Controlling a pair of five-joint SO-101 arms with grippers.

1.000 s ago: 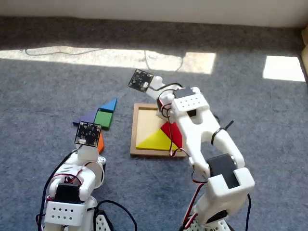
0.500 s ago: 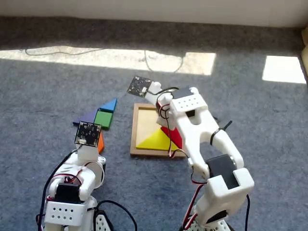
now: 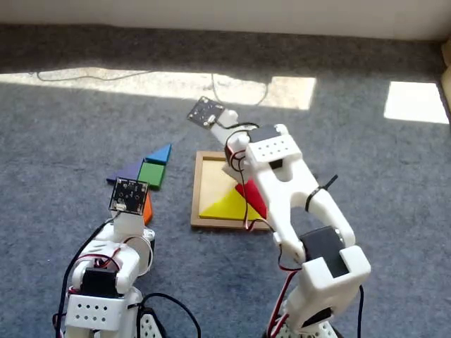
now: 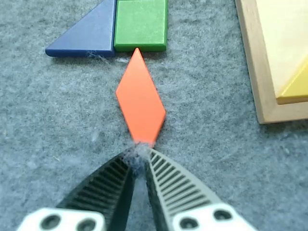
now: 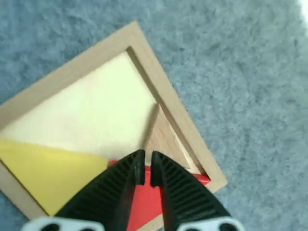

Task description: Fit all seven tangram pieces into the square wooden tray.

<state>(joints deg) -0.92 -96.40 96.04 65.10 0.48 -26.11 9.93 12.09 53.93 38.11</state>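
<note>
From above, the wooden tray (image 3: 196, 191) lies on the grey carpet (image 3: 366, 162) with a yellow triangle (image 3: 227, 205) and a red triangle (image 3: 256, 197) inside it. The right arm (image 3: 296, 204) stretches over the tray's far side. To the tray's side, well apart from it, sit a light blue triangle (image 3: 161, 153), a green square (image 3: 151, 173), a dark blue triangle (image 3: 127, 171) and an orange parallelogram (image 3: 148, 209). The left arm (image 3: 116, 264) stands just behind the parallelogram. In the left wrist view, the left fingers (image 4: 166, 180) are drawn almost together with nothing between them. Their tips rest on the carpet at the nearest point of the orange parallelogram (image 4: 140, 98), whose far point meets the green square (image 4: 141, 24). The dark blue triangle (image 4: 91, 36) lies flush against the square. In the right wrist view, the right fingers (image 5: 120, 185) are closed to a thin slit, empty, above the tray (image 5: 168, 96). They hang over the spot where a small tan triangle (image 5: 166, 139) lies in a corner beside the red triangle (image 5: 149, 204); the yellow triangle (image 5: 53, 173) lies alongside.
</note>
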